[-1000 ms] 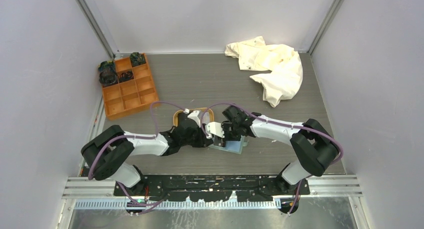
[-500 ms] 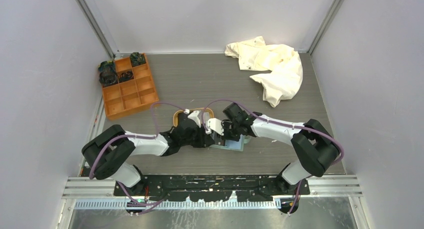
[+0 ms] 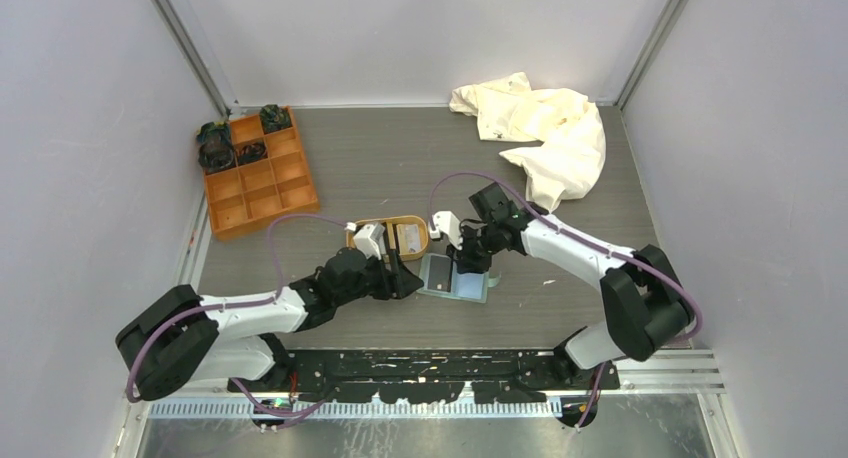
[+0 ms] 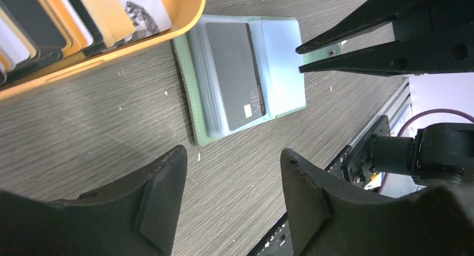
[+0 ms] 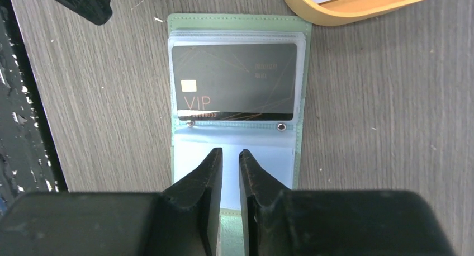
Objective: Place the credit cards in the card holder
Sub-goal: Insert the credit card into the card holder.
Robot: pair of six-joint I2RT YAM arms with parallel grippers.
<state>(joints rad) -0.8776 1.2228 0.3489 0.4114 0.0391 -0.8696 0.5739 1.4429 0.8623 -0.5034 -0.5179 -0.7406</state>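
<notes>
The holder is lying open and flat on the surface, just beside the tan tray. A black card is sitting in the holder's upper clear sleeve. "VIP" is showing in pale letters at the card's lower left, under a small gold chip. A line of smaller print is running along the card's upper right, but it is too blurred to read. The lower sleeve is showing pale blue and looks to be holding no card, though glare makes that hard to judge.

The right claw is hovering over that pale blue sleeve, its tips pointing toward the card's lower edge. Its fingers are standing a thin gap apart and are pinching nothing.

The left claw is hanging spread wide and empty, nearer the robot than the holder and apart from it. From the left wrist, the black card is reading "VIP" sideways, and the right claw is reaching in over the holder's far half.

More cards are standing on edge in the tray, black, orange and white.
</notes>
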